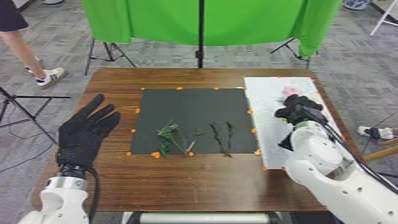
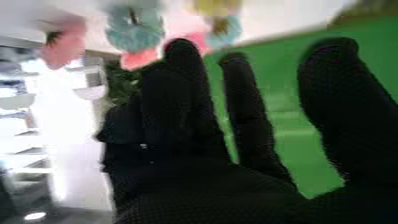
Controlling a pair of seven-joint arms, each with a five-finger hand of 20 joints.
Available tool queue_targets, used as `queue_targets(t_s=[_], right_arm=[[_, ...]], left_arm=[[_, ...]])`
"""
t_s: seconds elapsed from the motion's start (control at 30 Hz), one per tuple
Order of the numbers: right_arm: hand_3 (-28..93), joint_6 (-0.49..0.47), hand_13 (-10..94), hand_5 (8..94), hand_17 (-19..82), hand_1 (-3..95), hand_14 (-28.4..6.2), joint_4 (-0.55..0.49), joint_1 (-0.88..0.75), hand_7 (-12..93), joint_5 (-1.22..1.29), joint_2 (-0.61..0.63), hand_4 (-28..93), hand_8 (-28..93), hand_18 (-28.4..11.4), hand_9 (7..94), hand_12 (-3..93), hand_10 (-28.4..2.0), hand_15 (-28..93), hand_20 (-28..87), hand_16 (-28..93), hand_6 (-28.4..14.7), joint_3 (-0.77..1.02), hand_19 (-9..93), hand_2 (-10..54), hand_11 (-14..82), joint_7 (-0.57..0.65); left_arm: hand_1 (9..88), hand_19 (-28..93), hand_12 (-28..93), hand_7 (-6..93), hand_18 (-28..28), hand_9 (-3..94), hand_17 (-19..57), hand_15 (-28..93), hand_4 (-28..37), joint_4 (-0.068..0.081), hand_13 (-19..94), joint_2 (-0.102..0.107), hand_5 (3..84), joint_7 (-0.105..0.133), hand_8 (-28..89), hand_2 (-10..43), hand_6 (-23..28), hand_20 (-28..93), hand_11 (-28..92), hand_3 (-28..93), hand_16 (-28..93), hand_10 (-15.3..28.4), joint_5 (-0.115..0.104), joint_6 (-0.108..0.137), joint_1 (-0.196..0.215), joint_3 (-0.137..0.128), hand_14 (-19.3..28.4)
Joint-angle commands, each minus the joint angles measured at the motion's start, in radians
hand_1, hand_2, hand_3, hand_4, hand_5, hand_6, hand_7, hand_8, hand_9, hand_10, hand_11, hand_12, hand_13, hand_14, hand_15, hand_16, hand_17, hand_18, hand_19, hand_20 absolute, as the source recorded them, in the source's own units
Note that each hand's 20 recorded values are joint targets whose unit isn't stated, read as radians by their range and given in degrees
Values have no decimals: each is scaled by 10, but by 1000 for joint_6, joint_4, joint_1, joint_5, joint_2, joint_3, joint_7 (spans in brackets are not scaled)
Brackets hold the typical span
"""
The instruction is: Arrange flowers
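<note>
Pink, the flower (image 1: 290,91) lies just off the right hand (image 1: 303,108) at eleven o'clock; whether that hand grips anything, I can't tell.

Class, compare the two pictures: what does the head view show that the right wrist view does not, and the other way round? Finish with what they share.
Head view: the left hand, the dark mat and the green stems on it.

Right wrist view: blurred blue and yellow shapes, perhaps flowers.

Both: the right hand and the green cloth; pink also appears near that hand in each.
</note>
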Motion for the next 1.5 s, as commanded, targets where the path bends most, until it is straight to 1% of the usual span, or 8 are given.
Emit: queue_targets(t_s=[0.03, 0.2, 0.5, 0.93, 1.1, 1.17, 1.4, 1.5], right_arm=[[856, -37, 451, 472, 138, 341, -194, 39, -20, 205, -2, -2, -261, -144, -272, 485, 164, -207, 877, 680, 110, 0, -26, 853, -94, 532, 3], [843, 94, 492, 539, 167, 383, -169, 104, 54, 224, -59, 18, -280, -161, -281, 530, 155, -179, 865, 673, 111, 27, -153, 856, -95, 529, 24], [659, 279, 660, 835, 260, 530, -92, 169, 135, 206, -183, 38, -283, -3, -269, 821, 269, -87, 797, 574, 177, 32, -322, 912, -95, 347, 70], [687, 408, 700, 875, 290, 544, -78, 68, 243, 188, -268, -34, -283, 20, -245, 877, 301, -78, 800, 589, 196, 18, -400, 932, -95, 321, 1], [708, 373, 702, 879, 290, 535, -79, 61, 287, 182, -221, -223, -283, 27, -243, 880, 303, -81, 802, 597, 198, 14, -429, 932, -95, 319, -179], [713, 332, 702, 879, 289, 532, -78, 78, 302, 181, -205, -311, -283, 29, -240, 881, 303, -81, 803, 600, 200, 15, -441, 932, -95, 319, -264], [723, 156, 694, 877, 275, 521, -83, 151, 255, 182, -182, -556, -283, 36, -234, 873, 308, -77, 808, 616, 205, 14, -370, 932, -95, 332, -509], [726, 128, 688, 873, 268, 515, -86, 208, 264, 185, -215, -610, -283, 37, -234, 865, 308, -78, 812, 617, 205, 15, -374, 932, -95, 344, -587]], left_arm=[[251, 577, 113, 132, 282, 365, -88, 533, -220, 1, 267, -3, 394, -7, -96, 78, 99, 37, 256, 797, -82, 206, -3, 4, 2, 4, 274], [252, 577, 112, 133, 281, 365, -88, 535, -218, -2, 267, -3, 396, -7, -96, 78, 100, 37, 257, 797, -83, 207, -6, 6, 8, 3, 275], [254, 579, 112, 133, 281, 366, -87, 536, -217, -5, 268, -3, 398, -2, -97, 78, 102, 38, 258, 796, -83, 206, -8, 7, 21, 1, 275], [254, 580, 112, 133, 281, 367, -87, 537, -216, -16, 269, 4, 399, 4, -96, 80, 102, 39, 261, 794, -84, 207, -4, 13, 17, -5, 275], [254, 580, 112, 135, 281, 368, -87, 539, -215, -31, 270, 23, 399, 14, -96, 80, 102, 39, 261, 793, -85, 208, -4, 21, 12, 1, 277], [254, 581, 112, 134, 281, 368, -85, 540, -215, -37, 270, 46, 400, 47, -97, 81, 102, 39, 262, 793, -85, 208, -12, 33, 16, 11, 276], [254, 591, 112, 134, 283, 368, -83, 541, -217, -27, 272, 65, 399, -18, -96, 81, 103, 43, 262, 793, -85, 208, 16, 16, -109, 21, 277], [254, 595, 111, 134, 283, 368, -83, 542, -215, -26, 272, 81, 399, -6, -96, 81, 103, 44, 262, 794, -85, 208, 20, 19, -141, 28, 277]])
